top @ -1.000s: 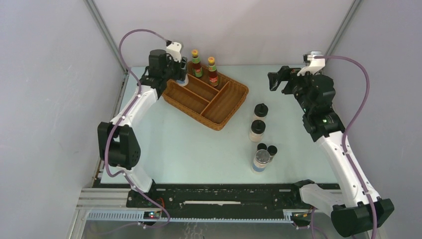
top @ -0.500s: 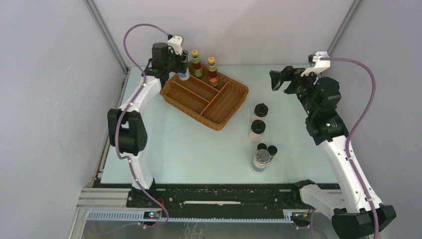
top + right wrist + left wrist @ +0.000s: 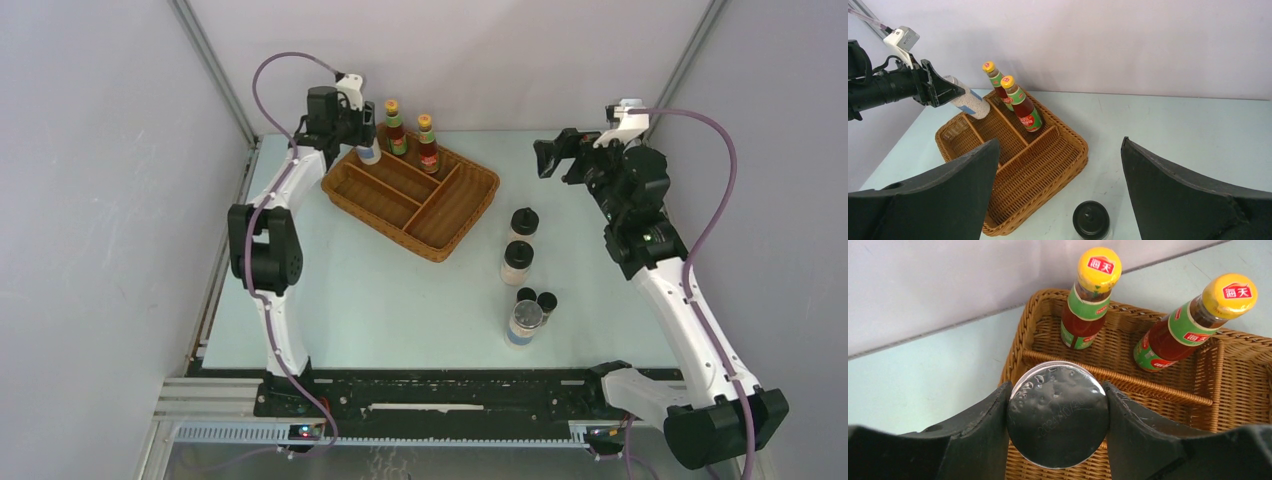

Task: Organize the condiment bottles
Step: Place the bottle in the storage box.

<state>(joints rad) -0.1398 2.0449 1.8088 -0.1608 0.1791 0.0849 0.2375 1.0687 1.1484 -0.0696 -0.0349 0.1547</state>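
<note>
While I watch the left wrist feed, the left gripper [image 3: 1058, 410] has its jaws partly closed on the silver lid of a blue-labelled jar [image 3: 1058, 427], one finger pressed to each side of the lid. From the right wrist camera the jar hangs tilted, its base low over the far-left end of the wicker tray [image 3: 441, 255]; I cannot tell whether it touches the weave. Just beyond it, two red-brown sauce bottles [image 3: 1082, 307] [image 3: 1184, 329] with yellow caps stand upright in the tray's long far compartment. The tray sits toward the worktop's far-left corner. My right gripper [image 3: 548, 160] hangs above the far-right part of the worktop, jaws spread fully wide and holding nothing. Right of centre, a line runs toward the near edge: two black-capped shakers [image 3: 523, 222] [image 3: 517, 262], two tiny dark vials [image 3: 526, 295] [image 3: 547, 300] side by side, then the second silver-lidded jar [image 3: 524, 322].
</note>
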